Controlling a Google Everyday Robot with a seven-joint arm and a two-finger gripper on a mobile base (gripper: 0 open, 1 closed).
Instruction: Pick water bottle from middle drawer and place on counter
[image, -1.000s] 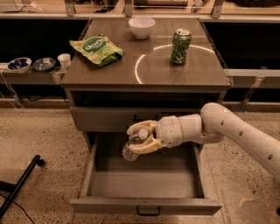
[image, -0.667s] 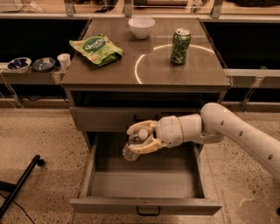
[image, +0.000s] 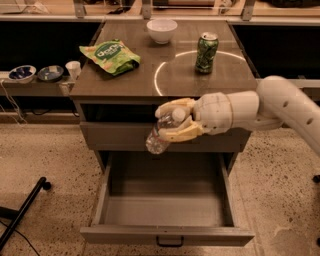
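My gripper (image: 172, 120) is shut on the water bottle (image: 161, 134), a small clear plastic bottle with a white cap. It holds the bottle tilted, in front of the cabinet's upper drawer front, just below the counter's front edge. The middle drawer (image: 167, 235) is pulled open below and nothing shows inside it. The counter (image: 165, 75) is the glossy grey-brown top with a ring-shaped glare.
On the counter stand a green soda can (image: 206, 52), a white bowl (image: 162, 30) and a green chip bag (image: 111, 56). A side shelf at the left holds small bowls (image: 36, 74) and a cup (image: 73, 69). A black leg (image: 22, 212) lies on the floor at the left.
My gripper has lifted the water bottle up out of the open drawer, from inside the drawer space to just under the counter's front edge.
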